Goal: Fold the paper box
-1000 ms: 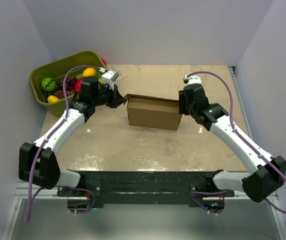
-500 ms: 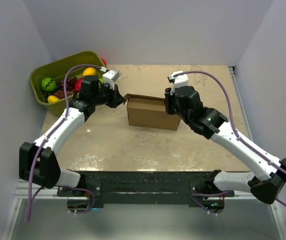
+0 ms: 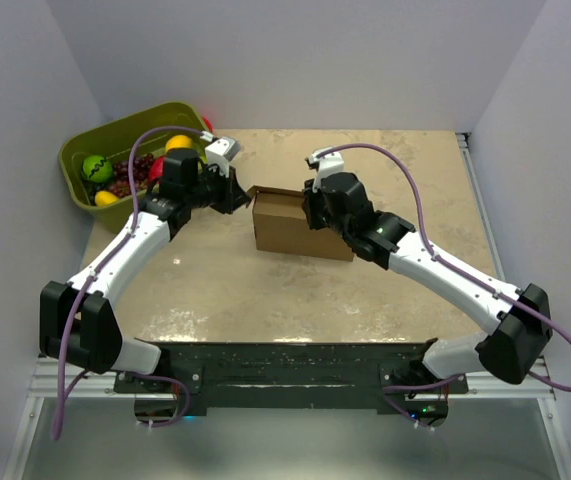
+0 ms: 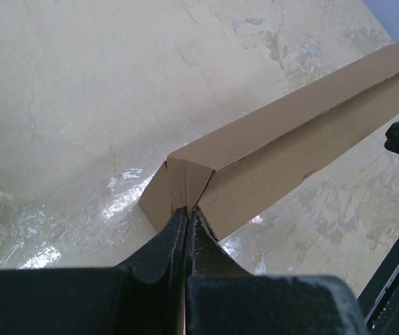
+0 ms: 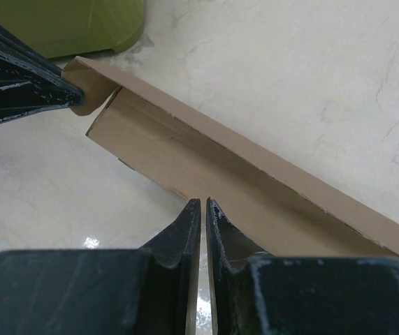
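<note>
Presently, paper box (image 3: 300,232) sits mid-tabletop (image 3: 265,295), left fingers (image 4: 171,237) pinched shut on its 10 o'clock corner flap, right fingers (image 5: 185,227) a slit apart against its 6 o'clock wall, hold unclear.

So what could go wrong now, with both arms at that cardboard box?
The left jaws pinch only a small corner flap of the paper box; a pull might tear it or let it slip out. The right jaws, nearly closed, sit at the long wall's edge; pressing there may crumple the wall instead of bending a crease. The box rests loose on the glossy table, so it could also slide.
</note>
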`<state>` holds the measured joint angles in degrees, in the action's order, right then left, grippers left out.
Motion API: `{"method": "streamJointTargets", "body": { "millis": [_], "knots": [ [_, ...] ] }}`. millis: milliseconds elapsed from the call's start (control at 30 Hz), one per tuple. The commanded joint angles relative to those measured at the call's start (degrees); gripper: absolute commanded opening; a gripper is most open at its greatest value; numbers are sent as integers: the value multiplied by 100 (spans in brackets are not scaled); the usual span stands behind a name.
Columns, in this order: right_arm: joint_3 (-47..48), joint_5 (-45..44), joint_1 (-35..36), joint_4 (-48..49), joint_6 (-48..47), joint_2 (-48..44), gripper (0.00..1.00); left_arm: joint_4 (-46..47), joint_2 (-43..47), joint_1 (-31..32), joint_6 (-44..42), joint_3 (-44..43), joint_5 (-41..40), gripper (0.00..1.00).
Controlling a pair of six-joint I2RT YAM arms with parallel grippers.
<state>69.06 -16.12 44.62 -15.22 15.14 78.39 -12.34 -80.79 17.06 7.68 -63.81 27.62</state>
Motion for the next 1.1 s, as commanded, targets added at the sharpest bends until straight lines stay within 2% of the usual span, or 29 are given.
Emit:
{"method": "streamJointTargets", "body": {
  "millis": [0, 233, 600, 833, 1067],
  "knots": [
    [-94, -66, 20, 459, 42, 210, 11, -23, -42, 17, -118, -255, -90, 0],
    [-366, -470, 20, 1056, -292, 545, 10, -58, -59, 17, -135, -272, -90, 0],
    [-498, -646, 12, 925, -433, 739, 10, -67, -94, 17, -92, -360, -63, 0],
    [-779, -717, 12, 688, -327, 897, 8, -234, -147, 17, 522, -720, -72, 0],
    [-868, -822, 12, 643, -345, 994, 7, 29, -174, 17, 1112, -756, 357, 0]
  ]
}}
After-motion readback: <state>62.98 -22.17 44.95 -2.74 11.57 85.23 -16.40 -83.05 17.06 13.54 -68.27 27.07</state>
